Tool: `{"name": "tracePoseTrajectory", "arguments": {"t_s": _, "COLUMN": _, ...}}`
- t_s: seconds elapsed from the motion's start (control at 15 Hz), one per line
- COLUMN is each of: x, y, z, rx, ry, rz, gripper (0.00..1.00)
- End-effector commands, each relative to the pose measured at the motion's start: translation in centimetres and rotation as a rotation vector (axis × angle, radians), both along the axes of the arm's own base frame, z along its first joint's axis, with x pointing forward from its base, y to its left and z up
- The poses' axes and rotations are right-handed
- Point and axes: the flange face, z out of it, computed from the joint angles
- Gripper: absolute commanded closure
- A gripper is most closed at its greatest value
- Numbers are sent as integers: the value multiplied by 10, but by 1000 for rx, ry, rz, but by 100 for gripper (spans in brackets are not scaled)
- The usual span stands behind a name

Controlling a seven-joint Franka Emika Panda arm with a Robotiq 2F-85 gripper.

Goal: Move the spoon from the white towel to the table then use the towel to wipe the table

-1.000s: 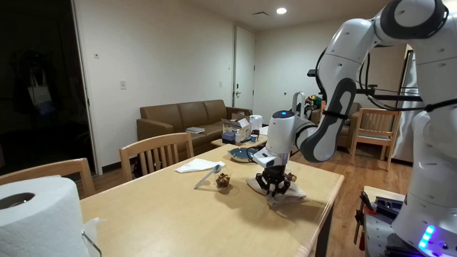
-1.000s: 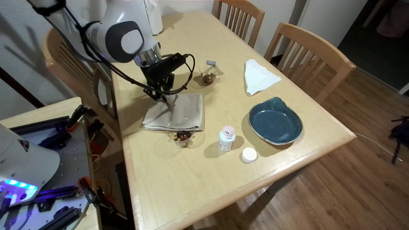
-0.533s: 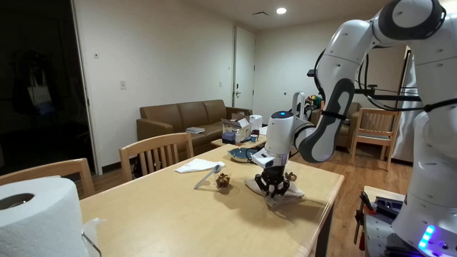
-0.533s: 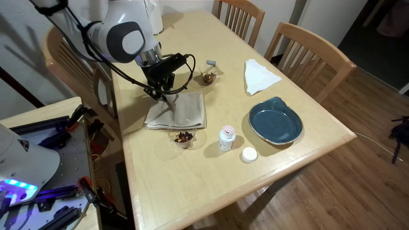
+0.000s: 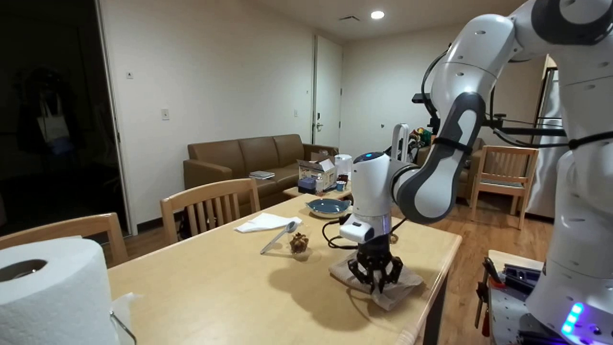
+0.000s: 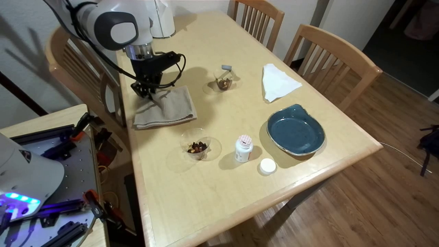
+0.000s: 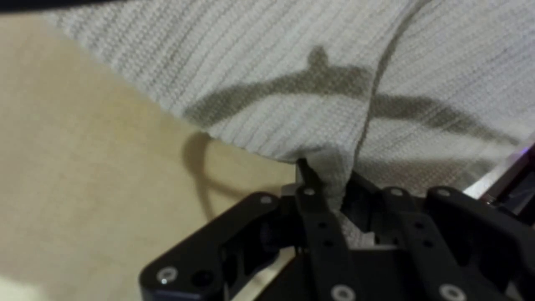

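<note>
Gripping a fold of white towel [image 6: 171, 107], and it's slid over

The gripper [image 5: 377, 284] has its jaws drawn nearly together on a pinched-up fold of towel. The rest of the towel lies folded on the table [image 6: 192, 199]. Too squarish to call a long axis, but a crease runs from the jaws out across the cloth. The spoon [image 5: 277, 239] is apart from the towel, slanting: handle end farther from the towel, bowl end nearer, by a clear cup [image 5: 301, 228] of brown chunks [image 5: 299, 243]. Can't tell if spoon and cup touch.

Counting outward from the towel: one towel, one spoon, two clear cups (the second clear cup [image 6: 196, 157], with dark and yellow bits [image 6: 197, 147], is near it), then farther off one white bottle [image 6: 243, 150], one white cap [image 6: 267, 166], one white sheet [image 6: 278, 82] and one blue dish [image 6: 295, 133], and way off, one paper roll [image 5: 52, 292].

Versus half a second ago, towel and gripper have shifted together, away from the cup with the yellow bits, leaving a visible gap. Spoon, cups and dish look unmoved.
</note>
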Motion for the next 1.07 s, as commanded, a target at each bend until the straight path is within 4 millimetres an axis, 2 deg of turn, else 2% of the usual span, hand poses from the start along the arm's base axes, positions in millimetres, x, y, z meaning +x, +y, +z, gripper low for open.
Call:
{"name": "tracePoseTrajectory", "arguments": {"t_s": 0.0, "x": -13, "y": 14, "z": -5, "rx": 43, "ry": 122, "rz": 66, "gripper": 96}}
{"name": "tracePoseTrajectory", "arguments": {"t_s": 0.4, "x": 15, "y": 27, "z": 0, "rx": 55, "ry": 91, "rz": 66, "gripper": 96}}
{"name": "tracePoseTrajectory", "arguments": {"t_s": 0.47, "x": 20, "y": 29, "z": 3, "rx": 46, "ry": 72, "rz": 63, "gripper": 60}}
{"name": "tracePoseTrajectory", "arguments": {"t_s": 0.53, "x": 25, "y": 32, "z": 8, "rx": 34, "ry": 54, "rz": 76, "gripper": 60}}
{"name": "tracePoseTrajectory", "arguments": {"t_s": 0.73, "x": 32, "y": 50, "z": 30, "rx": -42, "ry": -5, "rz": 85, "gripper": 41}}
{"name": "tracePoseTrajectory", "arguments": {"t_s": 1.0, "x": 23, "y": 84, "z": 58, "rx": -113, "ry": -28, "rz": 77, "gripper": 16}}
